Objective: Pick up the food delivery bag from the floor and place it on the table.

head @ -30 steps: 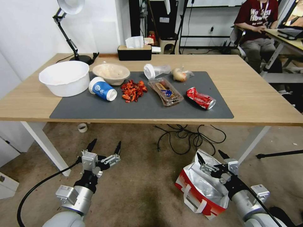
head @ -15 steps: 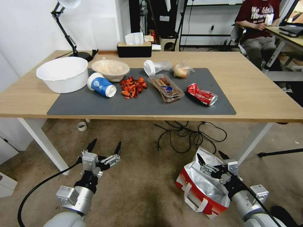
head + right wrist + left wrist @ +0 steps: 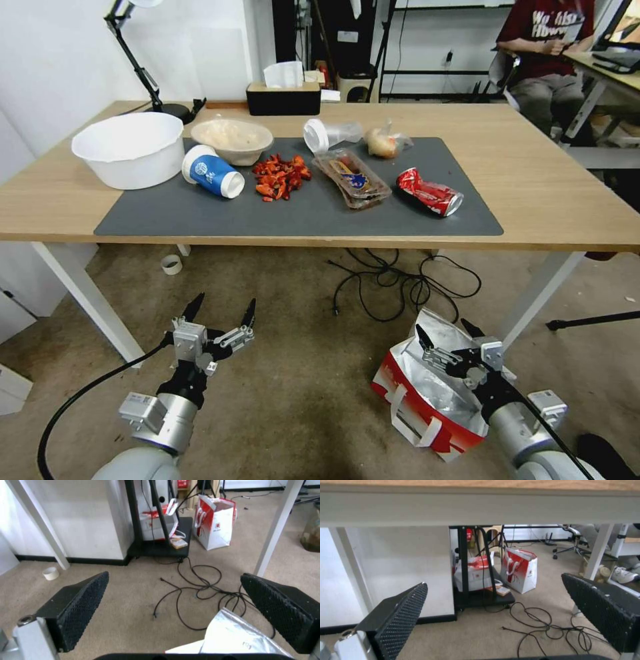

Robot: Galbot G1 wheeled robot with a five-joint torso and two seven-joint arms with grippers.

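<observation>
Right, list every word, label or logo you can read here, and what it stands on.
No text reads in full.
Blue paper cup: white round logo, wording too small.
Crushed red can: white lettering, crumpled, unreadable.
Clear snack tray: printed wrapper, illegible.
Food delivery bag, on the floor beneath the open right gripper: no print visible.
White-and-red paper bag: small red logo, blurred.

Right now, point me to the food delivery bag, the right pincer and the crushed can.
food delivery bag (image 3: 437, 393): head view, on its silver foil lining.
right pincer (image 3: 445, 331): head view, midway between its open fingertips.
crushed can (image 3: 429, 192): head view, on its red side.
</observation>
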